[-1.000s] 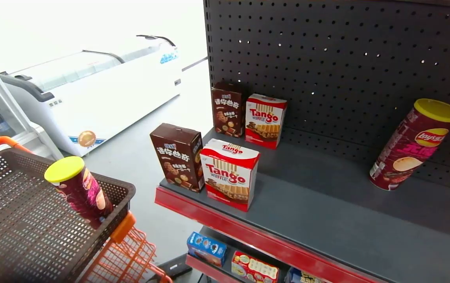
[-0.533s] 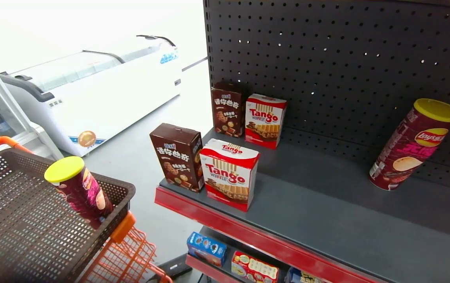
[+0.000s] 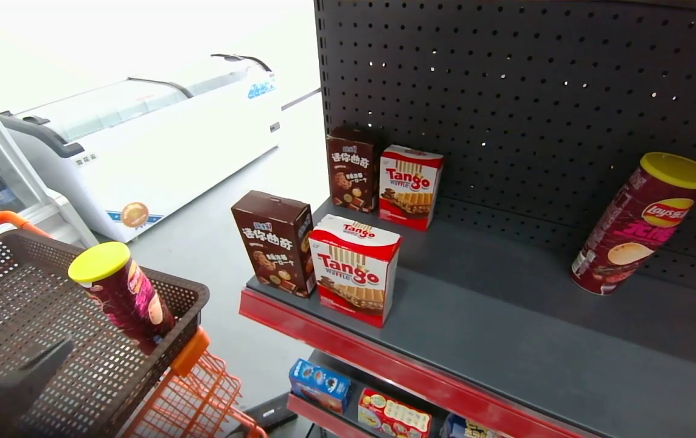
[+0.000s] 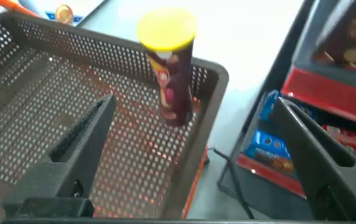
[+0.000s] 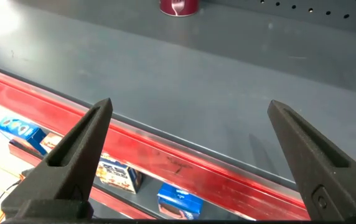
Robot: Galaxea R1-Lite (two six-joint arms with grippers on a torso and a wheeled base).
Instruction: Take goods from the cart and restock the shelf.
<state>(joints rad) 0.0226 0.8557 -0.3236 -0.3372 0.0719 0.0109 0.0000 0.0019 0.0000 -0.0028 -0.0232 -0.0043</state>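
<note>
A maroon cylindrical crisp tube with a yellow plastic lid [image 3: 120, 292] stands in the brown perforated plastic basket [image 3: 193, 298] of the orange wire cart [image 3: 202, 383]. It is at 8 o'clock in the head view, near the basket corner closest to the shelf. The left end effector [image 4: 192, 104] hangs above the basket floor, released, with its two dark fingers spread wide and nothing between them. The tube stands apart from it, beyond the fingertips. The right end effector [image 5: 188, 107] is likewise released, its fingers wide, poised over the red front lip of the dark grey metal shelf [image 3: 506, 340].

On that shelf, at 3 o'clock, a second maroon tube with a yellow lid [image 3: 640, 225] stands close to the black pegboard back panel [image 3: 506, 91]. Near the shelf's 9 o'clock end, a brown biscuit box [image 3: 275, 243] and a red-and-white wafer box [image 3: 355, 271] stand side by side at the front edge. A matching brown box [image 3: 351, 170] and wafer box [image 3: 410, 185] stand at the back. A white chest freezer [image 3: 159, 146] sits at 10 o'clock.
</note>
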